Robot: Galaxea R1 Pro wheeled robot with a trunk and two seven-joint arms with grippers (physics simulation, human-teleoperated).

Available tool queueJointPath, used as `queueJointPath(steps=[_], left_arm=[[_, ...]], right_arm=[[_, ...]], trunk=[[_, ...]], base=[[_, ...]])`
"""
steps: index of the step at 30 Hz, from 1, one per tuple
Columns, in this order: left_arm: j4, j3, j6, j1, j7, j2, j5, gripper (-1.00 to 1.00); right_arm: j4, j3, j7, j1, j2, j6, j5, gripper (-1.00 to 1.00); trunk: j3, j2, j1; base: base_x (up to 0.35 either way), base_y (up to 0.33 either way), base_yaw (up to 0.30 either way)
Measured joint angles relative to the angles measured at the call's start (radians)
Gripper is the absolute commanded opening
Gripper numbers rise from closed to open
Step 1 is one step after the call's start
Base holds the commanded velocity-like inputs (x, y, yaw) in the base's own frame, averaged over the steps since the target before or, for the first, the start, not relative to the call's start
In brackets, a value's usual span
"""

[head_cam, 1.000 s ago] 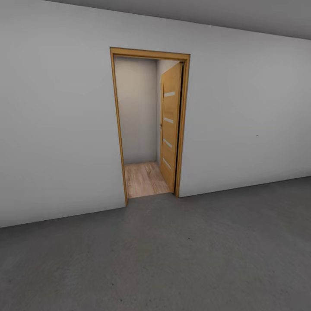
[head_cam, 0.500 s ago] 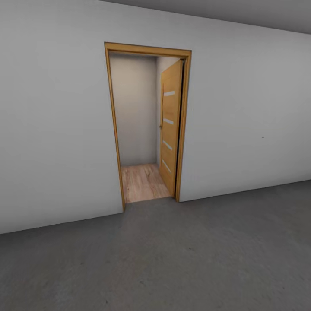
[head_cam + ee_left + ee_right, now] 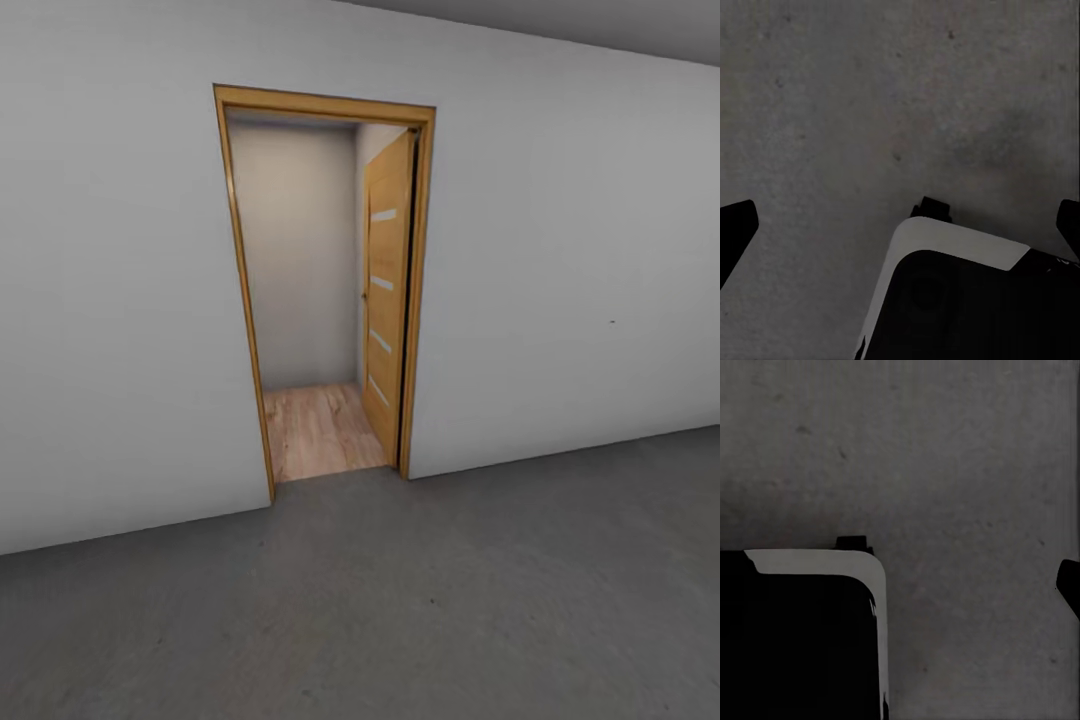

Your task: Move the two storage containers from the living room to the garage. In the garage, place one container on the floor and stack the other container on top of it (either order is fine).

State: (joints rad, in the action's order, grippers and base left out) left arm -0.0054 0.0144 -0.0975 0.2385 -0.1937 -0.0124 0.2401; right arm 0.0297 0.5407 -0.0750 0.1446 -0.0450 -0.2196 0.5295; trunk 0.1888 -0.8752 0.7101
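Note:
The two storage containers are out of view. I stand on the garage's dark grey concrete floor [image 3: 420, 610], facing a white wall with an open doorway [image 3: 310, 280]. My left gripper [image 3: 902, 225] hangs open over the concrete, its dark fingertips [image 3: 735, 225] far apart with nothing between them. On the right gripper [image 3: 900, 585], one dark fingertip [image 3: 1069, 585] shows at the frame's edge, also over bare concrete and holding nothing.
A light wooden door [image 3: 388, 290] with four glass slits stands swung inward on the doorway's right side. Light wood-plank flooring [image 3: 318, 430] begins past the threshold, ending at a plain wall. My own black-and-white base [image 3: 960, 300] [image 3: 795, 637] shows below each wrist.
The whole head view has shifted: the doorway has grown larger and slid left in the picture, so the camera has come closer. Nothing in the room itself moved.

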Motion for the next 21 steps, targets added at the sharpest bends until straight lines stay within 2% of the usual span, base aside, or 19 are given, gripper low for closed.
queueJointPath(steps=[12, 21], left_arm=[[0.0, 0.0, 0.0, 0.0, 0.0, 0.0, 0.001, 1.0], [0.0, 0.0, 0.0, 0.0, 0.0, 0.0, 0.001, 1.0]], right_arm=[[0.0, 0.0, 0.0, 0.0, 0.0, 0.004, 0.0, 1.0], [0.0, 0.0, 0.0, 0.0, 0.0, 0.003, 0.0, 1.0]], trunk=[[0.0, 0.0, 0.0], [0.0, 0.0, 0.0]], base=[[0.308, -0.127, 0.009], [0.313, -0.088, 0.23]])
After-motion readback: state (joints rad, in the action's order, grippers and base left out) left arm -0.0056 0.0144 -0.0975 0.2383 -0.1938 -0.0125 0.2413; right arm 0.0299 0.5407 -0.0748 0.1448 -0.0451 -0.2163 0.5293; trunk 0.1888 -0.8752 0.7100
